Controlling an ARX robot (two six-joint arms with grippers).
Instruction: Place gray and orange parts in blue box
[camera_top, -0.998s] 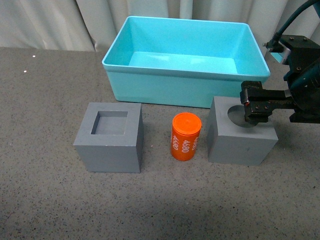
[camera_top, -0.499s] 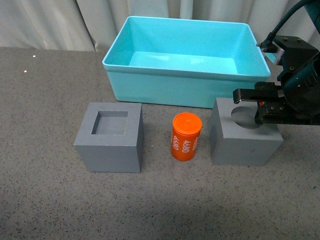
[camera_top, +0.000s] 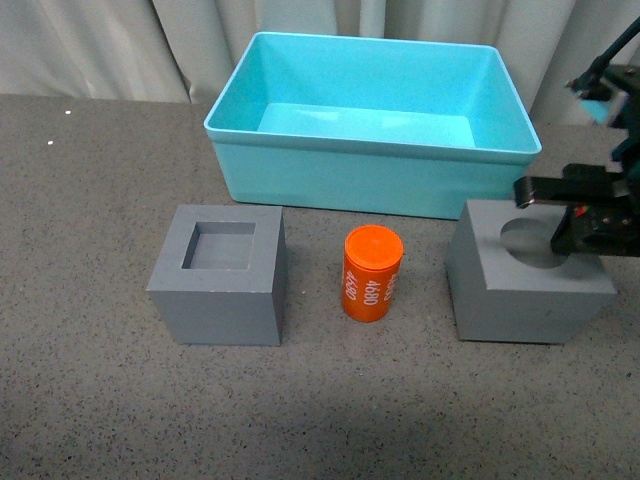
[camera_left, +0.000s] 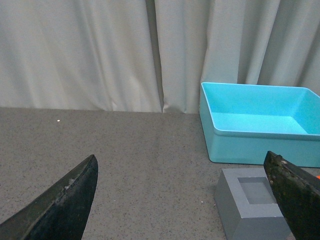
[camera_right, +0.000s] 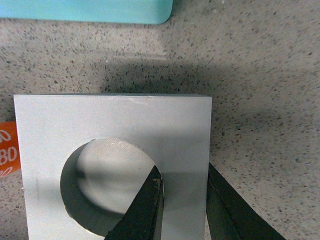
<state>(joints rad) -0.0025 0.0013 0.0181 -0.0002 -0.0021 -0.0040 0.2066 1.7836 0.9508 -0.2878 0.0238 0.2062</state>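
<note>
At the front view's edge, the cropped right gripper (camera_top: 582, 232) pinches a wall of the round-recess cube (camera_top: 530, 300), blue box (camera_top: 370, 141) behind; left gripper (camera_left: 180, 157) gapes

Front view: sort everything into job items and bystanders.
Job: round-recess gray cube, gripped by the right gripper; square-recess gray cube; orange cylinder; blue box.
Not the job: curtain; tabletop.

Centre: orange cylinder (camera_top: 371, 273), upright. Lower left: square-recess gray cube (camera_top: 218, 285). Right: round-recess gray cube (camera_top: 525, 290). Upper centre: blue box (camera_top: 370, 180).
</note>
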